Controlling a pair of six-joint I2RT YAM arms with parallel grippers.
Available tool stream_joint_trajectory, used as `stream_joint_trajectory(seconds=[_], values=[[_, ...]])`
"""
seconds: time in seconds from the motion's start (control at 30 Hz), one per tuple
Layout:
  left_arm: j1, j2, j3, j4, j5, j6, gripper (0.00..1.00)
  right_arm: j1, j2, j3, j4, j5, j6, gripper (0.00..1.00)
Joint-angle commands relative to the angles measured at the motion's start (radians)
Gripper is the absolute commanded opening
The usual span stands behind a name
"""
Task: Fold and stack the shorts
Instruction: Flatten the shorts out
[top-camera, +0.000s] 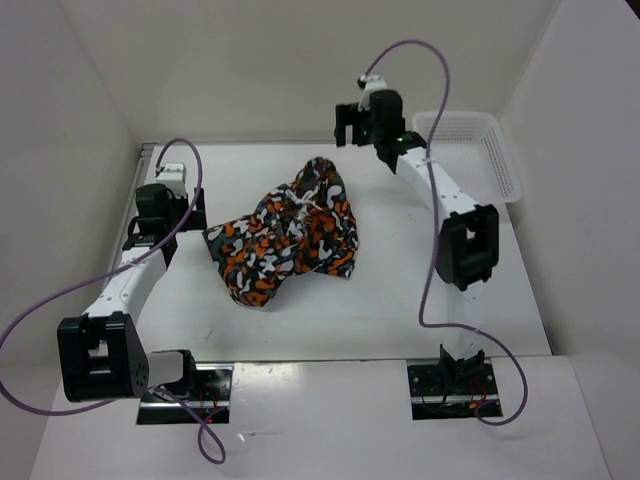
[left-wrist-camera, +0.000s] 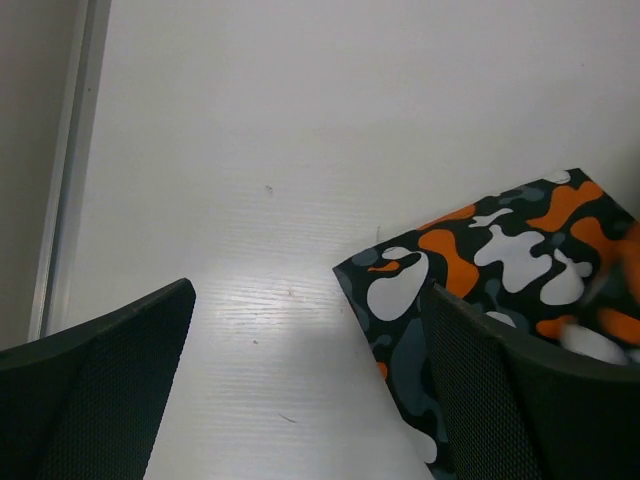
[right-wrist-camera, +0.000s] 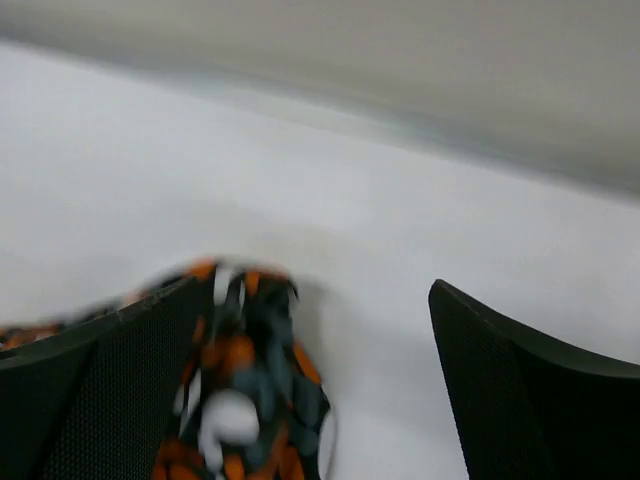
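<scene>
The shorts (top-camera: 288, 235), printed in orange, black, grey and white blotches, lie crumpled in a loose heap in the middle of the table. My left gripper (top-camera: 185, 212) is open and empty just left of the heap; in the left wrist view (left-wrist-camera: 310, 400) a flat corner of the shorts (left-wrist-camera: 480, 260) lies by the right finger. My right gripper (top-camera: 350, 125) is open and empty above the table behind the heap's far end; in the blurred right wrist view (right-wrist-camera: 310, 400) a bunched end of the shorts (right-wrist-camera: 245, 390) sits beside the left finger.
A white plastic mesh basket (top-camera: 505, 165) stands at the back right, next to the right arm. White walls close in the table on the left, back and right. A metal rail (left-wrist-camera: 65, 170) runs along the table's left edge.
</scene>
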Motion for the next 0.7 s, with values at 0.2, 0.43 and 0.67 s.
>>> stream_joint_trajectory(seconds=[0.2,0.43,0.67], values=[[-0.021,0.003,-0.026,-0.033,0.116,0.003,1.0,0.063,-0.112,-0.087,-0.239,-0.145,-0.07,1.0],[-0.021,0.003,-0.083,-0.001,0.11,0.003,1.0,0.221,-0.205,-0.404,-0.191,-0.273,0.031,0.98],[-0.01,-0.017,-0.168,0.119,0.125,0.003,1.0,0.287,-0.038,-0.315,-0.147,-0.317,-0.149,0.86]])
